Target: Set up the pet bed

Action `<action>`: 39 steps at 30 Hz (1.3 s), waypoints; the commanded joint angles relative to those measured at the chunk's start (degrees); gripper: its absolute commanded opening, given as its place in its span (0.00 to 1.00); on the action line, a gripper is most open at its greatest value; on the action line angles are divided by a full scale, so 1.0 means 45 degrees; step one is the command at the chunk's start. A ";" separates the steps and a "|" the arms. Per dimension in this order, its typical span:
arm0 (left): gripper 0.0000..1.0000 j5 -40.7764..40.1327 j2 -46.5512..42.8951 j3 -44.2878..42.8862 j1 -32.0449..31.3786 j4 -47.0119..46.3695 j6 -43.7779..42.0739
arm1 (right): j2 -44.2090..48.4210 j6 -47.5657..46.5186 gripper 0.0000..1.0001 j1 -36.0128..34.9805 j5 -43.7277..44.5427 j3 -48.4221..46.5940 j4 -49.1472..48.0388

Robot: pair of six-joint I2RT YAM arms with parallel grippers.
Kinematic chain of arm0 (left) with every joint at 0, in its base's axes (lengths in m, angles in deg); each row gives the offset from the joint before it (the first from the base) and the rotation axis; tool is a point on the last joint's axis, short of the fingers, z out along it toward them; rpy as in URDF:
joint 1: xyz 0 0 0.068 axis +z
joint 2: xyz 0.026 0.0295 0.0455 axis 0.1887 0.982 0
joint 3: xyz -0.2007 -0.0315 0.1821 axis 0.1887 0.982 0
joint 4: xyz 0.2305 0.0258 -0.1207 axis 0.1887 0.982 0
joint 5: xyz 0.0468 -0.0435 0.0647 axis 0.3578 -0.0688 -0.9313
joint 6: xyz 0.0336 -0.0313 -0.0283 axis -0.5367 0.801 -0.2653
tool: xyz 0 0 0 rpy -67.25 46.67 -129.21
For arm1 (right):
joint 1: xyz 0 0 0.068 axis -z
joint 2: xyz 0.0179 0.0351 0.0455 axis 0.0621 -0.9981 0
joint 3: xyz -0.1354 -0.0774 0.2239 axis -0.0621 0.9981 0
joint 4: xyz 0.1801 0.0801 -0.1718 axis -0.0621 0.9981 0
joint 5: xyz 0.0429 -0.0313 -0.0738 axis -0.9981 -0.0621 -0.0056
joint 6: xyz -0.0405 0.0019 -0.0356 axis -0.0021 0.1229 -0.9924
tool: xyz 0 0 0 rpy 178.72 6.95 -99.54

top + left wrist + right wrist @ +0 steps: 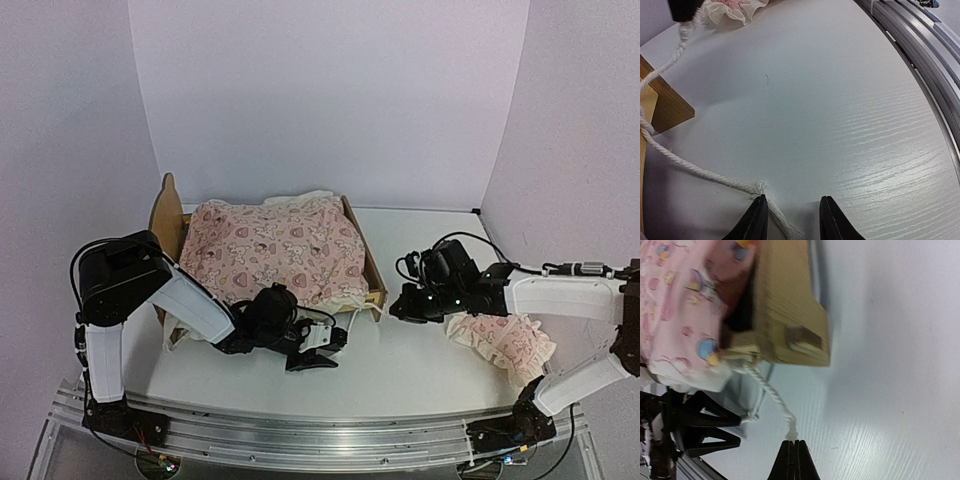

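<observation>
The pet bed (168, 218), draped with a pink quilt (275, 250), is set on the desk's (400, 370) left half, its white cord (774, 390) pinched by the right hand (795, 447), while the left hand (793, 201) is spread.

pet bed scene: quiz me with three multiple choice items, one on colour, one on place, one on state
1. The quilt on the pet bed is:
A) pink B) blue C) green

2. The ruffled pillow lies:
A) on top of the quilt B) on the table under the right arm C) tucked beneath the quilt

3. The right pincer is:
A) wide open B) shut on the white cord C) shut on the pillow

Answers:
1 A, the top view shows its pink heart print.
2 B, it sits off the bed, below the right forearm.
3 B, the right wrist view shows the fingertips closed on the cord's end.
</observation>
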 commanded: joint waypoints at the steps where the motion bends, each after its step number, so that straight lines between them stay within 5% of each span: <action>1: 0.39 0.0180 -0.0511 -0.0275 -0.0044 0.0871 -0.0053 | -0.0367 0.1315 0.09 -0.0014 -0.0458 0.0658 0.0000; 10: 0.47 0.1174 -0.2161 -0.0855 -0.0046 0.4245 -0.0153 | -0.1508 0.1548 0.46 -0.0008 -0.0231 0.0097 0.1615; 21: 0.56 0.0726 -0.6686 -0.1322 0.0154 0.9951 -0.1520 | 0.0538 -0.0036 0.56 -0.0531 0.2989 -0.2162 0.3284; 29: 0.61 -0.1741 -0.9482 -0.1279 0.2710 1.2187 0.0652 | -0.2044 -0.1274 0.54 -0.1555 0.3099 -0.5194 0.3224; 33: 0.62 -0.2662 -1.0960 -0.0222 0.3398 1.2494 0.0825 | -0.3251 -0.1506 0.44 -0.1563 0.2663 -0.5598 0.2883; 39: 0.68 -0.3403 -1.1989 0.1071 0.4459 1.2193 0.0678 | -0.4054 -0.1684 0.45 -0.1558 0.1914 -0.5757 0.2127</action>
